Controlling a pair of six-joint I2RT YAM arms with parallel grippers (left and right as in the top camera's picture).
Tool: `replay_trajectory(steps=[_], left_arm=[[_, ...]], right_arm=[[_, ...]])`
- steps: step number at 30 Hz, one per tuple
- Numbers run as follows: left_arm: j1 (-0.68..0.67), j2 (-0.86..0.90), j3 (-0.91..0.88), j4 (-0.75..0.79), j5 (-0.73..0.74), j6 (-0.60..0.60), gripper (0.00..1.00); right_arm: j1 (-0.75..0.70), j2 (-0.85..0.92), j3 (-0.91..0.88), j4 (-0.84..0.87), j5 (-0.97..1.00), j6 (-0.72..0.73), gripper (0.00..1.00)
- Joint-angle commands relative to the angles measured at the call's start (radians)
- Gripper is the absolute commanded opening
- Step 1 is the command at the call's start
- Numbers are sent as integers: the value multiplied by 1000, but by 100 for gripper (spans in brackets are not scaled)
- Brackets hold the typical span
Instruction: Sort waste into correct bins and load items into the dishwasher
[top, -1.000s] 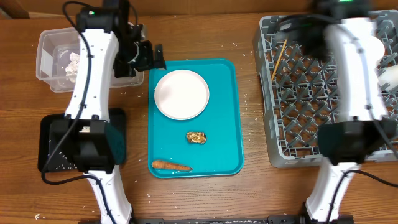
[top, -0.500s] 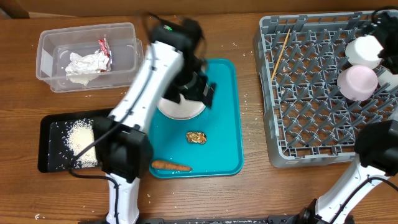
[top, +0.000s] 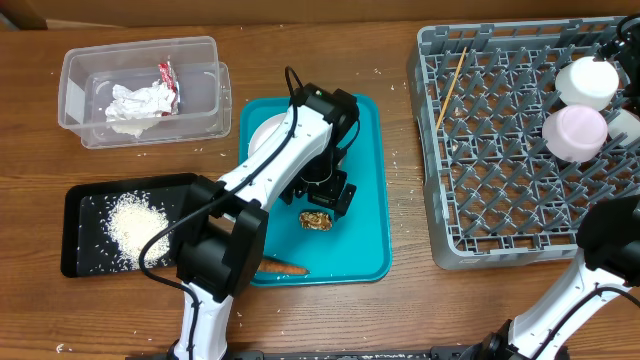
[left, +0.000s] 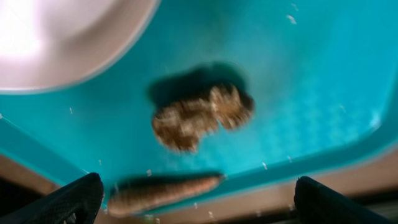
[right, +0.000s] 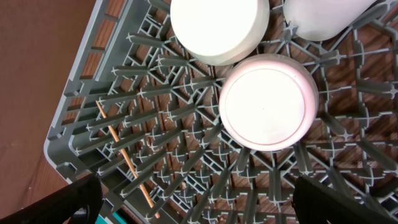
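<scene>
The left pincer (top: 327, 200) has its fingers spread wide apart and holds nothing. It hangs low over the teal tray (top: 365, 240). A second ago this arm was up beside the clear tub (top: 75, 100). Since then it has swung across the plate (top: 262, 135) and come down over the tray's middle. The wrist view shows the brown lumpy food piece (left: 199, 118) lying ahead of the open fingertips and roughly centred between them, not yet touched. In the overhead view it sits just below the pincer. The carrot stick (top: 280, 267) lies nearer the tray's front edge, just beyond the lump.

This suggests the paper and rice sorting is finished. The napkin (top: 135, 100) and wrapper (top: 167, 75) lie in the clear tub, and the rice (top: 135, 225) is heaped in the black tray (top: 80, 240). Judging by the approach, the lump is the next pick.

The right pincer (right: 199, 208) is also open and empty. Its arm has drawn back to the far edge of the bench (top: 410, 300), uncovering the rack (top: 480, 200). The bowl (top: 575, 133), cup (top: 590, 82) and wooden stick (top: 450, 90) are already loaded there. Only the plate remains to be racked.
</scene>
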Motion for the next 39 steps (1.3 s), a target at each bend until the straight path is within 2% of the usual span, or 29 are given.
replay_trajectory(steps=[1, 5, 11, 16, 22, 25, 27, 29, 31, 37, 39], left_arm=[[8, 3, -64, 48, -46, -23, 100], [8, 2, -120, 113, -13, 28, 100], [7, 3, -209, 207, -9, -21, 100], [2, 3, -262, 272, 93, 79, 100], [-8, 3, -285, 315, 91, 74, 100], [-9, 3, -285, 322, 92, 73, 94], [-9, 3, -285, 330, 89, 74, 83], [-9, 2, -285, 331, 89, 74, 67], [-9, 3, -285, 326, 89, 74, 59], [-10, 2, -285, 282, 89, 75, 59], [-9, 2, -285, 268, 90, 74, 56]], right_arm=[[-3, -15, 11, 3, -9, 0, 100], [-3, -15, 11, 3, -9, 0, 100], [-3, -15, 11, 3, -9, 0, 100], [-3, -15, 11, 3, -9, 0, 100], [-3, -15, 11, 3, -9, 0, 100], [-3, -15, 11, 3, -9, 0, 100], [-3, -15, 11, 3, -9, 0, 100], [-3, -15, 11, 3, -9, 0, 100], [-3, -15, 11, 3, -9, 0, 100], [-3, -15, 11, 3, -9, 0, 100], [-3, -15, 11, 3, -9, 0, 100]])
